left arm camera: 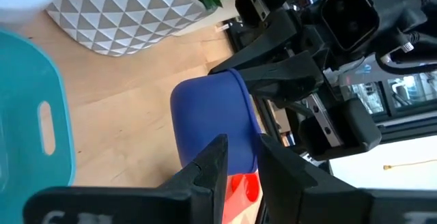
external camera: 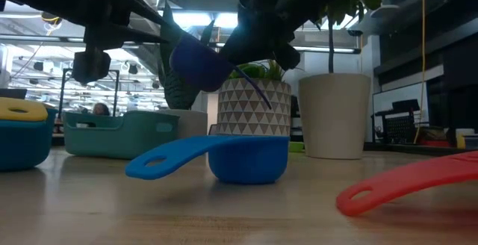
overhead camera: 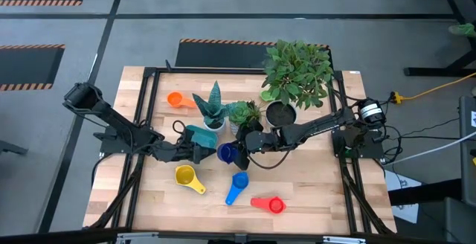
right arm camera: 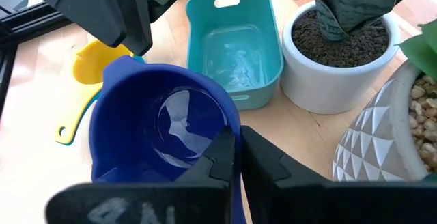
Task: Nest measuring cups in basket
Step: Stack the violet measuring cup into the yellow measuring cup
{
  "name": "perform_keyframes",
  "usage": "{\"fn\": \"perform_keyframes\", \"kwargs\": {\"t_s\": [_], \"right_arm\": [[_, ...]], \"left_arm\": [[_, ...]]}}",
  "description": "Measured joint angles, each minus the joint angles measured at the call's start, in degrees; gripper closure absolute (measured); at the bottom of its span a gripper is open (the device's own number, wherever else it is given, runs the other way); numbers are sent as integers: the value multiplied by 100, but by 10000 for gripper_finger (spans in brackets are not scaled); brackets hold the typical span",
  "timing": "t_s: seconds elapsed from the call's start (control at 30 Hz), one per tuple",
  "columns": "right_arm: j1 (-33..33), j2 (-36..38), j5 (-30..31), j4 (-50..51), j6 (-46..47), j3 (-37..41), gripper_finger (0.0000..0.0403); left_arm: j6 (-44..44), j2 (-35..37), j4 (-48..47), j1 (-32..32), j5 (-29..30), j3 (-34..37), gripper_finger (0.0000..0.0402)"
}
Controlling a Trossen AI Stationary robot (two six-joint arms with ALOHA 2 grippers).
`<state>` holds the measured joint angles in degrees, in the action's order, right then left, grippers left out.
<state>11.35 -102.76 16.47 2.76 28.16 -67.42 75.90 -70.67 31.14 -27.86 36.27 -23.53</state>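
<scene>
A navy measuring cup (overhead camera: 227,153) hangs in the air over the middle of the table, just right of the teal basket (overhead camera: 199,135). My left gripper (overhead camera: 210,153) nears it from the table's left and my right gripper (overhead camera: 242,149) from the right, only the right one shut on it. The cup's mouth slants toward my right gripper. The basket (right arm camera: 256,94) stands on the table with nothing in it. An orange cup (overhead camera: 175,100), a yellow cup (overhead camera: 186,175), a light blue cup (overhead camera: 238,184) and a red cup (overhead camera: 269,204) lie apart on the wood. My left gripper comes nearly level from the table's left and is part open beside the cup's left side (left arm camera: 242,145), with nothing between its fingertips. The fingers stop just short of the cup. My right gripper pinches the cup's wall at the rim (right arm camera: 235,138) on the right side, one finger inside and one outside. It comes slanting down from the table's right. The cup is lifted clear of the table and is held tilted.
Potted plants stand just behind the cup: a white pot (overhead camera: 212,123), a triangle-patterned pot (overhead camera: 242,117) and a large leafy plant (overhead camera: 294,73). A black frame (overhead camera: 149,73) borders the table. Bare wood lies along the near edge between the loose cups.
</scene>
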Motion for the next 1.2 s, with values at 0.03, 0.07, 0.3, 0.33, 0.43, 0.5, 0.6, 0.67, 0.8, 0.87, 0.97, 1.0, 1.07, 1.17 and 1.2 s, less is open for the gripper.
{"fn": "perform_keyframes", "kwargs": {"t_s": [0.03,0.07,0.3,0.33,0.43,0.5,0.6,0.67,0.8,0.87,0.97,1.0,1.07,1.17,1.2], "right_arm": [[0,0,-1,0,0,0,383],[0,0,0,0,0,0,383],[0,2,-1,0,3,0,383],[0,2,-1,3,5,0,383],[0,2,0,4,11,0,383],[0,2,-1,9,14,0,382],[0,2,-2,9,22,0,382],[0,2,0,9,25,0,382],[0,4,-4,16,162,0,382],[0,4,-4,22,168,0,382],[0,7,-4,73,176,0,382],[0,7,-4,103,192,0,382],[0,7,-4,210,340,0,382],[0,7,-4,354,437,2,382],[0,7,-4,361,437,2,382]], "left_arm": [[-2,0,0,0,0,0,330],[-4,0,0,0,0,0,330],[-162,-28,127,0,61,0,330],[-162,-24,129,0,66,-2,330],[-164,-26,133,0,66,-2,330],[-164,-26,155,0,66,-2,330],[-162,-26,157,0,68,-2,330],[-162,-26,155,0,68,-2,330],[-162,-26,157,0,107,-2,330],[-162,-26,156,0,111,-2,330],[-162,-26,155,0,144,-2,330],[-162,-26,155,0,171,-2,330],[-162,-26,155,0,177,-2,330],[-221,-26,155,0,177,-2,330],[-273,-26,155,0,177,-2,330]]}}
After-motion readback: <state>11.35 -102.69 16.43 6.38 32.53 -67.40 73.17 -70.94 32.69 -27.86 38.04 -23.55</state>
